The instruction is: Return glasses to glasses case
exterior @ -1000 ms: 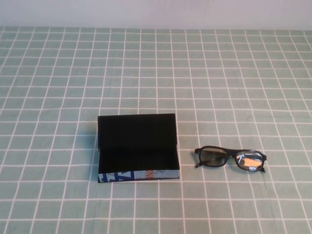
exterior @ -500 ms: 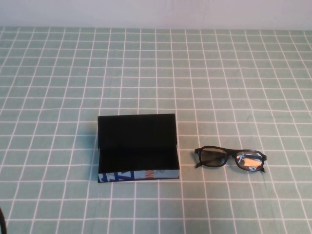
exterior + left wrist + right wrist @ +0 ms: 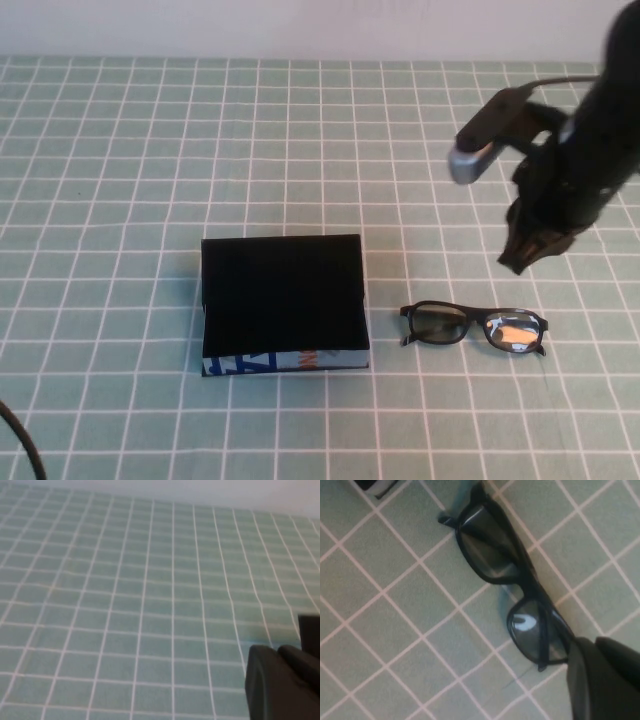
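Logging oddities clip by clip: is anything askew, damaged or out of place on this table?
Nothing stands out. The case sits open and square to the grid, lid up. The glasses lie folded on the cloth to its right, apart from it, looking intact. The right pincer hangs above them; the left pincer is off to the side.

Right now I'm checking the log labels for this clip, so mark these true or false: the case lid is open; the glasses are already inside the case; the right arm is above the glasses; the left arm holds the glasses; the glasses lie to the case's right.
1. The rectangular black glasses case with the blue-and-white front has its lid open: true.
2. The black plastic-framed glasses are inside it: false, they lie on the green checked tablecloth.
3. The right gripper hangs above the glasses: true.
4. The left gripper holds the glasses: false, only tablecloth lies beneath it.
5. The glasses lie on the case's right: true.
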Robot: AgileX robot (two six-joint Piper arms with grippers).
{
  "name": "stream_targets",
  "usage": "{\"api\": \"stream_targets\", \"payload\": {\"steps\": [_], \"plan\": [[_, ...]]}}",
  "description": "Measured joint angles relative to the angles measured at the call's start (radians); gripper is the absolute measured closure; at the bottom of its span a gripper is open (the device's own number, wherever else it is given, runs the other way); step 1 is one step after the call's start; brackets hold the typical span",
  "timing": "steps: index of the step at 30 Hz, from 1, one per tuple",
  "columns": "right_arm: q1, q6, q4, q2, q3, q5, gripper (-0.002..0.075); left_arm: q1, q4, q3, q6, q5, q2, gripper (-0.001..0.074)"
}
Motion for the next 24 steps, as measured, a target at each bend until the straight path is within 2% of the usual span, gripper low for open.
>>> {"api": "stream_targets", "payload": {"steps": [4,7,9,12,17,24], "plan": [[0.003,-0.094,0.044,0.139,-0.067,0.006,0.0693,0.000,-0.097,0.000,0.117,0.055,0.000,0.0735],[0.003,-0.145,0.076,0.195,-0.078,0.006,0.0588,0.000,-0.119,0.000,0.146,0.072,0.000,0.0735],[0.003,-0.163,0.083,0.217,-0.082,0.008,0.0492,0.000,-0.124,0.000,0.154,0.077,0.000,0.0735],[0.003,-0.180,0.083,0.236,-0.084,0.008,0.0402,0.000,-0.126,0.000,0.169,0.079,0.000,0.0735],[0.003,-0.199,0.085,0.259,-0.086,0.008,0.0366,0.000,-0.126,0.000,0.182,0.079,0.000,0.0735],[-0.009,-0.228,0.110,0.307,-0.086,0.008,0.0363,0.000,-0.126,0.000,0.182,0.083,0.000,0.0735]]}}
